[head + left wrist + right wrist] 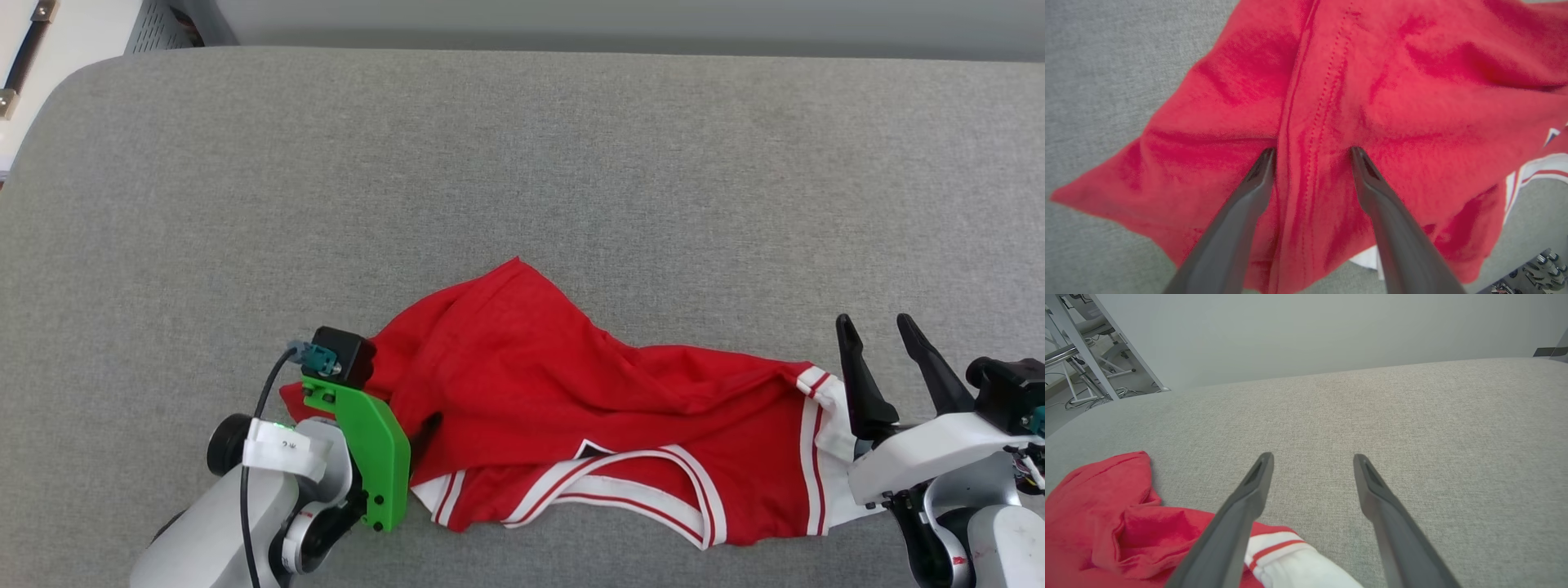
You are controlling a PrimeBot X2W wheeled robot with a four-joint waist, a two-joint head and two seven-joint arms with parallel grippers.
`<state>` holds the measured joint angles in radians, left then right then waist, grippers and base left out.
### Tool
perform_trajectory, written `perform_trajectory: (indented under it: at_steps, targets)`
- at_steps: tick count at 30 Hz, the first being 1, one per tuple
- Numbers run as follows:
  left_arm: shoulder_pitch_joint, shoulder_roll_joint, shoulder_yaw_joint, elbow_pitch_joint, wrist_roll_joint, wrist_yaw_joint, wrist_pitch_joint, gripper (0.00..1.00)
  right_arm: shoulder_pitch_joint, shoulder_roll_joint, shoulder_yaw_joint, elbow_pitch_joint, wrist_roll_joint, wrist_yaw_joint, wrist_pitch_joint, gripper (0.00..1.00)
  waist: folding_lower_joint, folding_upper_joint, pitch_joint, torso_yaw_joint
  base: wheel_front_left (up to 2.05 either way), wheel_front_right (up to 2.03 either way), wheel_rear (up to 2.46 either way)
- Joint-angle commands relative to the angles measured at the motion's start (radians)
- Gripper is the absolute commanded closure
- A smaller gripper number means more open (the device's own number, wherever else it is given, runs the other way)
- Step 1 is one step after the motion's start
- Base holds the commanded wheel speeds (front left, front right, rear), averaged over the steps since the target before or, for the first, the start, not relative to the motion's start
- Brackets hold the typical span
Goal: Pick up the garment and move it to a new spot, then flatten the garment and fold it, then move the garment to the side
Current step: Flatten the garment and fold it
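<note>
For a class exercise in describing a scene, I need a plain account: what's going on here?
A two-armed robot is working on a crumpled red jersey T-shirt lying on a grey fabric-covered surface. Its left gripper is open, pointing down into the red cloth with one finger on each side of a stitched seam, not yet closed on it. The right gripper is open too, holding nothing, beside the shirt's white sleeve. The shirt is neither lifted nor flattened yet.
</note>
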<state>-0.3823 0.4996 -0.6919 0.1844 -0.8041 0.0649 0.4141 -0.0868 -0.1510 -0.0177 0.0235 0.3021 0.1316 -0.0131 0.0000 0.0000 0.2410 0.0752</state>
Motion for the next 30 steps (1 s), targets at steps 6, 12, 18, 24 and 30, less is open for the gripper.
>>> perform_trajectory:
  at_steps: [6,12,18,24,30]
  targets:
    - [-0.045,-0.003,0.015,-0.003,0.002,-0.019,-0.052,1.0,-0.021,0.005,0.0,0.012,-0.007,-0.001,0.002,0.0,0.0,0.0,-0.015,0.01,0.0,0.0,0.0]
    - [-0.069,0.039,0.032,-0.081,0.024,-0.011,-0.058,1.0,-0.016,0.013,0.01,0.036,0.0,-0.001,-0.01,0.0,0.0,0.0,-0.063,0.001,0.0,0.0,0.0]
    - [-0.178,0.114,0.045,-0.186,0.076,-0.027,-0.003,1.0,-0.019,0.022,0.02,0.046,0.01,-0.001,-0.021,0.0,0.0,0.0,-0.084,-0.04,0.0,0.0,0.0]
    - [-0.372,0.143,0.034,-0.197,0.113,-0.09,0.11,1.0,-0.034,0.036,0.023,0.062,0.022,-0.001,-0.046,0.0,0.0,0.0,-0.048,-0.128,0.0,0.0,0.0]
    - [-0.553,0.115,0.0,-0.074,0.168,-0.157,0.124,1.0,-0.068,0.055,0.053,0.093,0.033,-0.001,-0.078,0.0,0.0,0.0,0.014,-0.214,0.0,0.0,0.0]
